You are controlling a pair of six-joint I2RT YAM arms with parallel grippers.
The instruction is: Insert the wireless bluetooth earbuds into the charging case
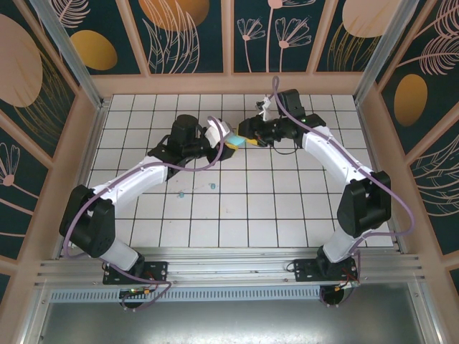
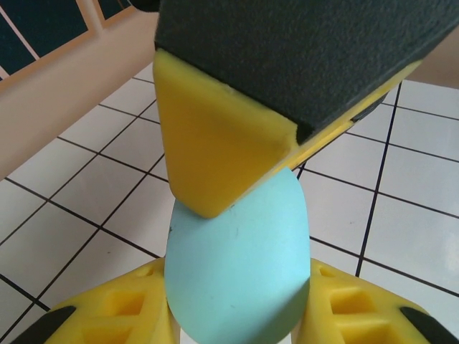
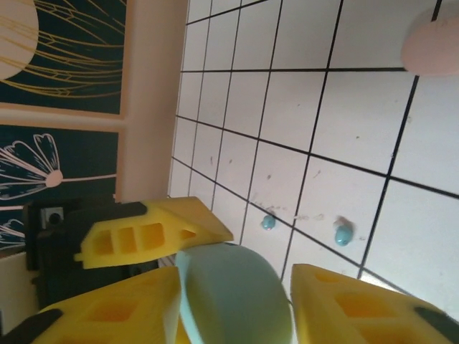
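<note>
Left end effector [image 2: 240,290] grips teal case [image 2: 244,215]; earbuds [image 3: 343,233] on open tiles.

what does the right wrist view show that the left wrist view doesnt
Right wrist view: two teal earbuds lying on the tiles, and a pale pink rounded object at the upper right edge.
Left wrist view: a close look at the other arm's yellow finger and dark body, right at the top of the teal case.
Both: that teal case between the camera's own yellow fingers, over the white tiled floor.
</note>
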